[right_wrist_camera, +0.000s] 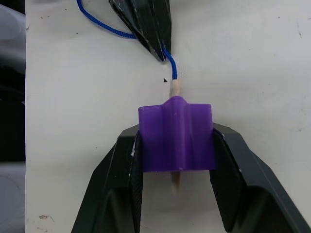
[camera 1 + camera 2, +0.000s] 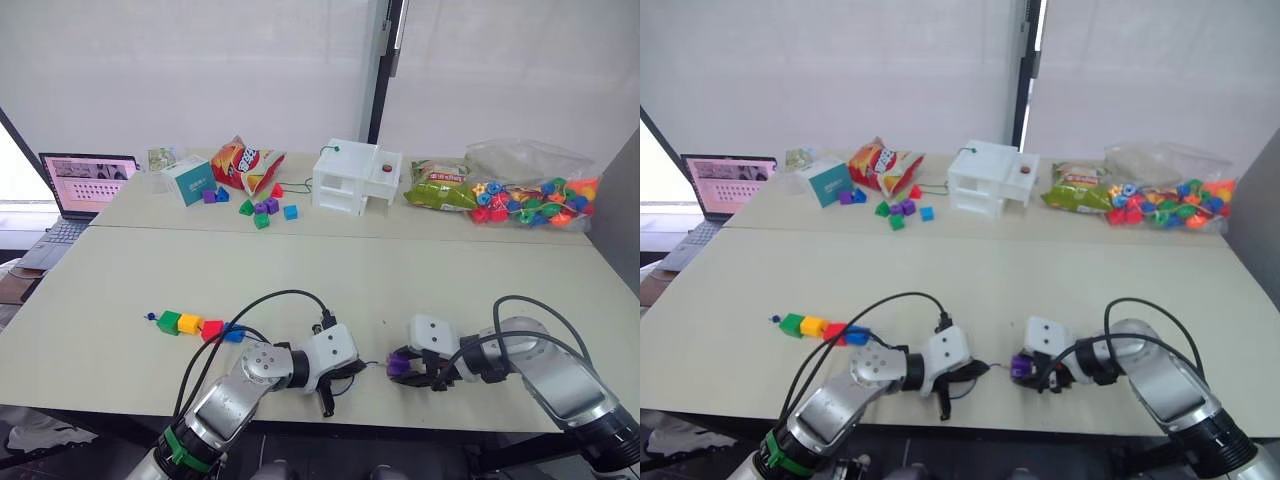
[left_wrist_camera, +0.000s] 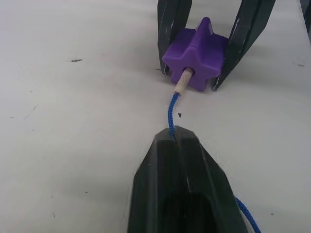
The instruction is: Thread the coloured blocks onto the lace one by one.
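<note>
Purple star bead (image 1: pixel 176 132), clamped in the right hand (image 1: pixel 176 160), could slip off if the left hand (image 3: pixel 176 138), pinching the dark-blue lace (image 3: pixel 171 112), pulls back its pale tip (image 1: pixel 176 89).

The pale surface (image 2: pixel 330 280) is carrying four threaded blocks (image 2: pixel 200 326) near its left front; a laptop (image 2: pixel 80 190), snack bags (image 2: pixel 247 163), white box (image 2: pixel 355 178) and bead bag (image 2: pixel 530 195) are lying along the far edge.

an office or lab-like test room: two pale long tables (image 2: pixel 420 270) pushed together before white roller blinds (image 2: pixel 190 70), an open laptop (image 2: pixel 80 190) at the far left, snack bags (image 2: pixel 247 163), a white plastic box (image 2: pixel 355 180), and a clear bag of bright beads (image 2: pixel 530 195).
</note>
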Tool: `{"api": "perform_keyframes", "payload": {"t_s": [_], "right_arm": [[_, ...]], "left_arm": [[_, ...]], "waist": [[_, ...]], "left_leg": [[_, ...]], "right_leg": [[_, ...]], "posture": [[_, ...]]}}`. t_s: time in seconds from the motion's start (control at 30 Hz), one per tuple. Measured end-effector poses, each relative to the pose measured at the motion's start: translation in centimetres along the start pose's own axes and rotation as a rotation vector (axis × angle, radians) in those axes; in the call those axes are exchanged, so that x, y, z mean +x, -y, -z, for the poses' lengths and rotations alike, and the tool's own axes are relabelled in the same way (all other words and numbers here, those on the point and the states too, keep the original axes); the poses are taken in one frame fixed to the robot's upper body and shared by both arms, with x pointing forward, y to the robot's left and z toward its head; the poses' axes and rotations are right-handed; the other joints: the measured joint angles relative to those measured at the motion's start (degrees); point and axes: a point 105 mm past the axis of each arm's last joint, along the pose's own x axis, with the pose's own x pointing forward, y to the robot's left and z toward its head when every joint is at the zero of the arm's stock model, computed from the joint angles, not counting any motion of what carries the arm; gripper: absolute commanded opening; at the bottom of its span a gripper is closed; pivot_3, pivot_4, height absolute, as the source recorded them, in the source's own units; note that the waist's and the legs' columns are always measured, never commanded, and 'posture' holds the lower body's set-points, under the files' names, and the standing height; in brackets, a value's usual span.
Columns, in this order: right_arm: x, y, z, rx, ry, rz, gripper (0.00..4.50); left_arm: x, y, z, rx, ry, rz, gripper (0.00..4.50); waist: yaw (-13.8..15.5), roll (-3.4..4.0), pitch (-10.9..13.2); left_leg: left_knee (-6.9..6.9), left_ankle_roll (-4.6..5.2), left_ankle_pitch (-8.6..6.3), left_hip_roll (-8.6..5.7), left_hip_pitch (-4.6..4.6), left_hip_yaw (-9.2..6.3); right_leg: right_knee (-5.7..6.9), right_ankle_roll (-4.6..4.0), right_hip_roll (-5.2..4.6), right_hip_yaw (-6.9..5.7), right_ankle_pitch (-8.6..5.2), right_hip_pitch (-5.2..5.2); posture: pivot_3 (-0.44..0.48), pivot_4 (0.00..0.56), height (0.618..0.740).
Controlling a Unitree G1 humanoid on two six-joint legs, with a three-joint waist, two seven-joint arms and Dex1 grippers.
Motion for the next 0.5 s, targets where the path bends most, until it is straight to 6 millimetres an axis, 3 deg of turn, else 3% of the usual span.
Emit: {"api": "perform_keyframes", "payload": {"t_s": [0.5], "right_arm": [[0.1,0.1,-0.2,-0.011,-0.003,0.000,1.37]], "left_arm": [[1.7,0.5,-1.6,0.047,0.018,0.103,0.03]], "waist": [[0.11,-0.01,0.01]], "left_leg": [[0.02,0.00,0.00,-0.01,-0.09,0.03]], "right_leg": [[-0.02,0.01,0.06,0.00,0.00,-0.07]], "posture": [[0.000,0.150,0.740]]}}
